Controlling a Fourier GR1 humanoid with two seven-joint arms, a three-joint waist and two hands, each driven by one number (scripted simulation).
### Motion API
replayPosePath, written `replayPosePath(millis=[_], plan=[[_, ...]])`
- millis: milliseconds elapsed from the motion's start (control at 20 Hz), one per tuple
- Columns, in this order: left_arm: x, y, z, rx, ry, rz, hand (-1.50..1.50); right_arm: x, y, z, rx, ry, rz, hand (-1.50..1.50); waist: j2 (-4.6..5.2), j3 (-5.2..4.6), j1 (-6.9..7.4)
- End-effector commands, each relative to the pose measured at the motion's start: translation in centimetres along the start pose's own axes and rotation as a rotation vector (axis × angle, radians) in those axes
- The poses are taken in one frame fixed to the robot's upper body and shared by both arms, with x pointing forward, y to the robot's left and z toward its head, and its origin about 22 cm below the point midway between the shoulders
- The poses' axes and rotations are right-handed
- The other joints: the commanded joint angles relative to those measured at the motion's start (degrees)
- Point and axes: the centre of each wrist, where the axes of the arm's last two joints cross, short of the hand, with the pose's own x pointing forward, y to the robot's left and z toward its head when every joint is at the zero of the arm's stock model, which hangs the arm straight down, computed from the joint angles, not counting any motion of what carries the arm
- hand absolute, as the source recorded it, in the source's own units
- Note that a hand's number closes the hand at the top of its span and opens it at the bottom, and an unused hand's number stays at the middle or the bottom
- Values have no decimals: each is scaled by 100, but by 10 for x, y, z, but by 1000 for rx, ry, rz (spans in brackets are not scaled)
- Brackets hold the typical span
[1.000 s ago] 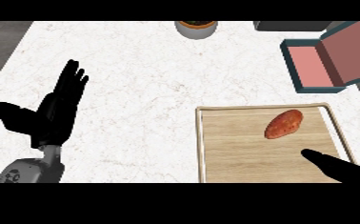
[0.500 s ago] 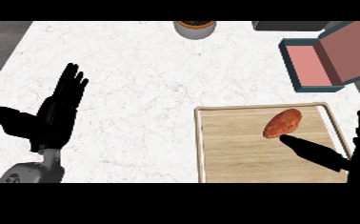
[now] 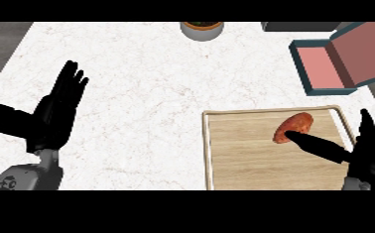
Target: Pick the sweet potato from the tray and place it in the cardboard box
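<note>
Your right hand [image 3: 344, 152] is open, holding nothing, one finger touching the reddish-orange oblong sweet potato [image 3: 293, 126] on the wooden tray [image 3: 242, 152]. Its long axis runs diagonally toward the pink-lined cardboard box [image 3: 333, 61] beyond your fingertips. Left hand [image 3: 55, 110] rests open.

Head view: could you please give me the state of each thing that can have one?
sweet potato: lying on the tray, not lifted
tray: flat on the counter
cardboard box: open, nothing visible inside
right hand: open, a fingertip at the sweet potato
left hand: open, resting at the left edge
</note>
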Motion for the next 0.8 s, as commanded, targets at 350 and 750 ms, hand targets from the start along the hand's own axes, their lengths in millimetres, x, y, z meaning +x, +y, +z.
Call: replayPosePath(millis=[350,750], plan=[[-15,-1,20,13,5,6,0,-22,16,-19,-14,160,52,-150,-3,2,6],[1,-10,0,11,-5,5,0,-5,31,-21,18,159,60,-150,-4,2,-9]])
